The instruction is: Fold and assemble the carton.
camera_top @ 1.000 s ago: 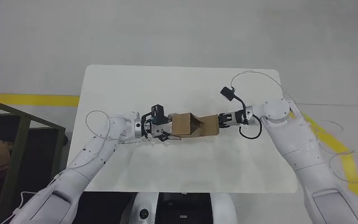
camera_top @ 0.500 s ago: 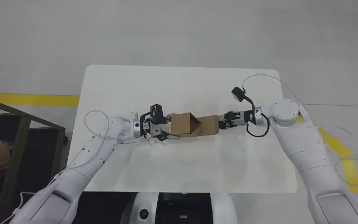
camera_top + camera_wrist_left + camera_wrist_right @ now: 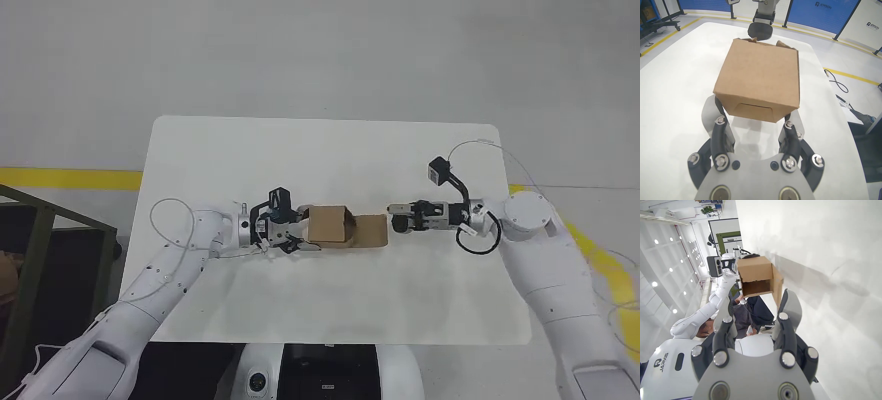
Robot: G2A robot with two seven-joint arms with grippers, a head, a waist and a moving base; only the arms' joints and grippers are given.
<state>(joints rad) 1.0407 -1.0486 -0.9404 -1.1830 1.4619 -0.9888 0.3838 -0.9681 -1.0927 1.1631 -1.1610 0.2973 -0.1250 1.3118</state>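
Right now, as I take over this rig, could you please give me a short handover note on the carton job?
Left gripper: shut on the closed end of the carton, which is held on its side above the middle of the table.
Right gripper: open, at the carton's open end, beside the outstretched flap; I cannot tell whether it touches.
Done: body squared up, one end closed.
Left: fold in the open end's flaps and close it.

Top overhead; wrist cameras face carton [image 3: 759, 75] from opposite ends.
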